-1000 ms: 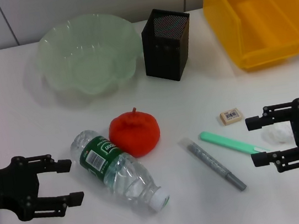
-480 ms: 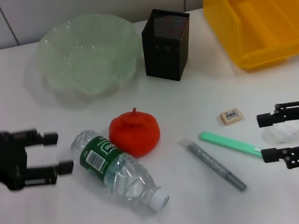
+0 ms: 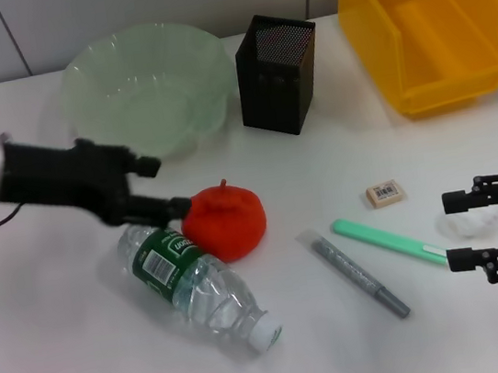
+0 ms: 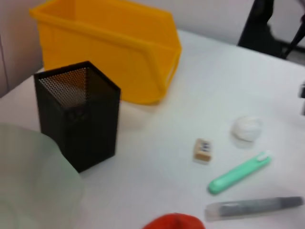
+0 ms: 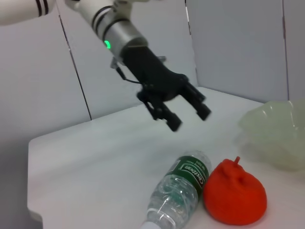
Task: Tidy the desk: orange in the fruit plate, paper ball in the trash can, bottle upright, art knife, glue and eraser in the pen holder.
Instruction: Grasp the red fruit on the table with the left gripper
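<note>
- Clearly the left pincer (image 3: 164,185) was the nearer one to the orange (image 3: 226,222), its fingers apart and hanging just left of the fruit, above the bottle's (image 3: 194,282) base.
- Orange sat on the worktop (image 3: 69,360) near the middle, touching or almost touching the bottle, with the fruit plate (image 3: 147,89) beyond it on the far left.
- Bottle lay on its side, long axis running from far-left to near-right, cap toward the near edge.
- Right pincer (image 3: 459,230) hung at the near right, fingers apart around or just beside the paper ball (image 3: 467,222); the trash can (image 3: 430,22) stood far behind it.
- Eraser (image 3: 385,192), green knife (image 3: 388,241) and grey glue pen (image 3: 354,272) lay between the orange and the right pincer, well apart from the pen holder (image 3: 277,73).
</note>
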